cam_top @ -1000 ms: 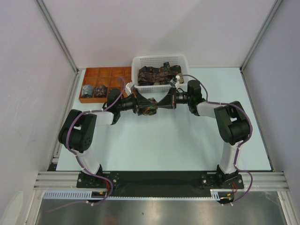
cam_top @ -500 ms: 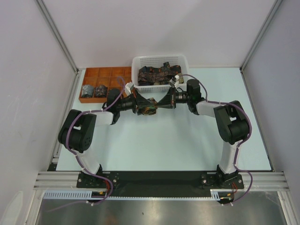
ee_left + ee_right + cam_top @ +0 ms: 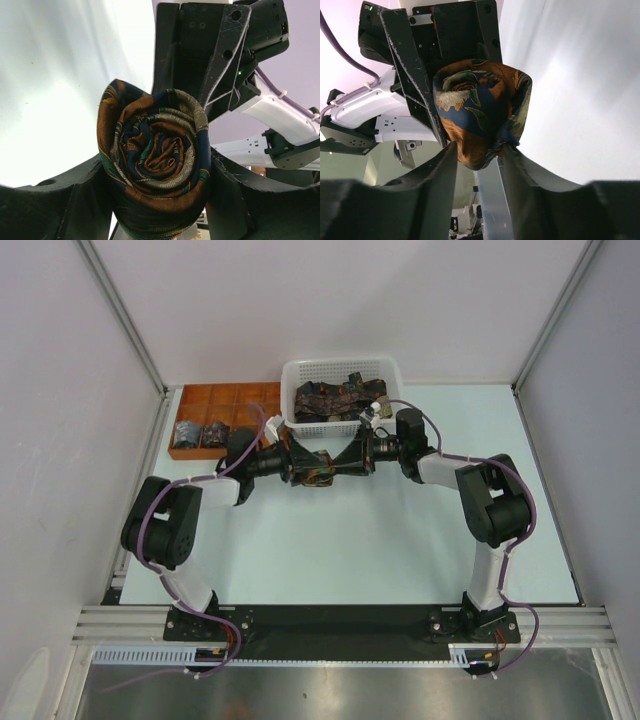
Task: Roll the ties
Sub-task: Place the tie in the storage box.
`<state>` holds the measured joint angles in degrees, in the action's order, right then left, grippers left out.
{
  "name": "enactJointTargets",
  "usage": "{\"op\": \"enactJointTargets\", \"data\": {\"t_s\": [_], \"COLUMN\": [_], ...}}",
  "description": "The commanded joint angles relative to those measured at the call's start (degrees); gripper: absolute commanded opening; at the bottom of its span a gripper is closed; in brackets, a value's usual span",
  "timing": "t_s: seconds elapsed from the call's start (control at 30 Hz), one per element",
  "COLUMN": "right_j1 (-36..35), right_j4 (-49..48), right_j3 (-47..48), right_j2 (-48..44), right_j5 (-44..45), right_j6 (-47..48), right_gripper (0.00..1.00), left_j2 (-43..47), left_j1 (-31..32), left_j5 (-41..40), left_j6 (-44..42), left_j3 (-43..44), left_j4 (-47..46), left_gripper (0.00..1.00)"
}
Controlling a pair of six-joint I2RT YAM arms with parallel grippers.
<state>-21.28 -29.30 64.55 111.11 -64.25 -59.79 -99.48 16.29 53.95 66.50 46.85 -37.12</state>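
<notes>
The left gripper [image 3: 157,167] clamped the rolled tie [image 3: 150,145] from both sides, above the desk [image 3: 350,540], at six o'clock from the basket [image 3: 288,375]. The right gripper [image 3: 479,150] stood narrowly parted, with the roll's edge between its tips.

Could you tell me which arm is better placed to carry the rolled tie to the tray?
Probably left: the left gripper clasps the whole rolled tie, and the tray lies on its side; the right gripper meets only an edge.
</notes>
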Motion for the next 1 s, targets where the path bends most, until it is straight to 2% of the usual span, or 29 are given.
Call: {"op": "enactJointTargets", "data": {"t_s": [0.0,0.07,0.13,0.17,0.27,0.33,0.37,0.4,0.5,0.6,0.73,0.97], "right_j1": [-0.5,-0.4,0.0,0.3,1.7,2.6,2.9,3.2,3.9,4.1,4.1,4.1], "right_j4": [1.4,2.8,3.7,4.9,8.7,10.3,12.2,13.4,17.9,20.7,22.2,24.7], "right_j3": [2.4,2.7,3.1,3.4,5.1,6.5,7.0,7.5,9.3,9.9,9.7,10.7], "right_j2": [0.7,0.5,0.3,0.2,0.6,1.1,1.4,1.7,2.0,2.1,2.2,2.7], "right_j5": [0.0,0.1,0.2,0.1,0.1,-0.2,-0.3,-0.5,-0.8,-0.6,-0.5,-0.4], "right_j6": [2.1,3.0,3.7,4.5,7.6,8.9,9.8,11.3,15.8,18.0,19.1,21.5], "right_gripper": [0.51,0.64,0.92,1.00,1.00,1.00,1.00,1.00,1.00,1.00,1.00,1.00], "left_j2": [3.6,4.1,4.8,5.1,5.3,4.8,3.5,2.7,-2.1,-6.3,-9.9,-14.4], "left_j1": [-1.0,-1.8,-3.3,-3.9,-7.0,-9.2,-9.9,-10.5,-13.3,-18.2,-19.5,-19.5], "left_j5": [0.4,0.5,1.2,1.5,1.5,-0.9,-2.8,-4.1,-11.6,-16.2,-21.2,-20.1], "left_j6": [-4.0,-7.0,-11.8,-13.5,-22.9,-32.4,-36.5,-44.7,-55.0,-59.5,-63.0,-65.3], "left_j3": [2.7,4.5,6.1,7.9,14.2,18.6,24.8,28.2,40.1,48.2,55.1,57.6], "left_j4": [1.9,5.4,11.8,14.0,27.2,39.4,44.8,54.5,68.1,73.7,76.9,80.3], "left_gripper": [0.00,0.00,0.00,0.00,0.00,0.00,0.00,0.00,0.00,0.00,0.00,0.00]}}
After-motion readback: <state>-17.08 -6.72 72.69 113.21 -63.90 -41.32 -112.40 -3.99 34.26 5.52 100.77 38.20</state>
